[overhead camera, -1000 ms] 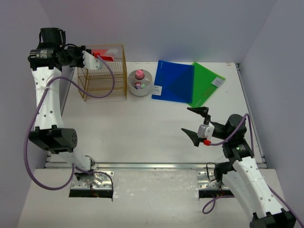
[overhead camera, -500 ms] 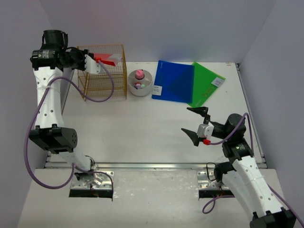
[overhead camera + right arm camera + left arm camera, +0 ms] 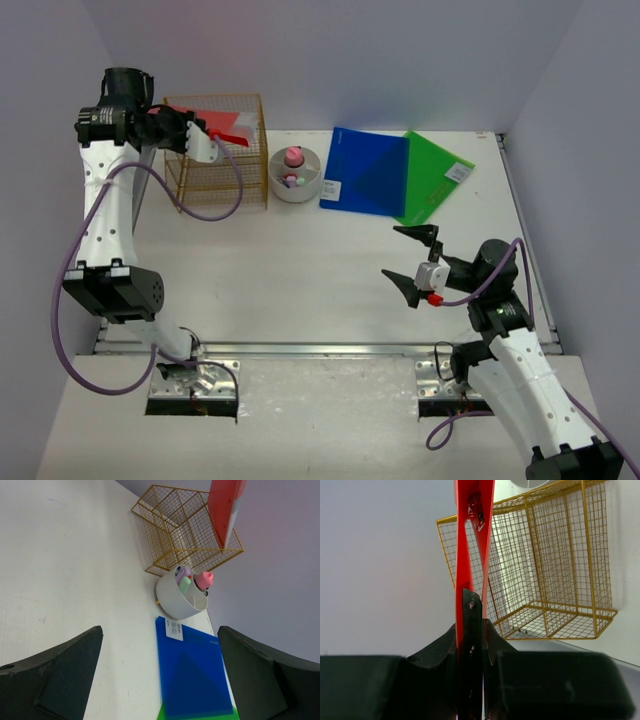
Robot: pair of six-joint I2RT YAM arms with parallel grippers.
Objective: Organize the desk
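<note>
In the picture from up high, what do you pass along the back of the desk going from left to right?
First the gold wire rack → white round pot with pens in it → blue folder → green folder.

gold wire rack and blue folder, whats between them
A round white holder of small coloured items stands between the gold wire rack and the blue folder, shown in top view.

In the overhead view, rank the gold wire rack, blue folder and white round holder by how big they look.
1. gold wire rack, though its height brings it nearer
2. blue folder, close behind
3. white round holder, smallest
</note>
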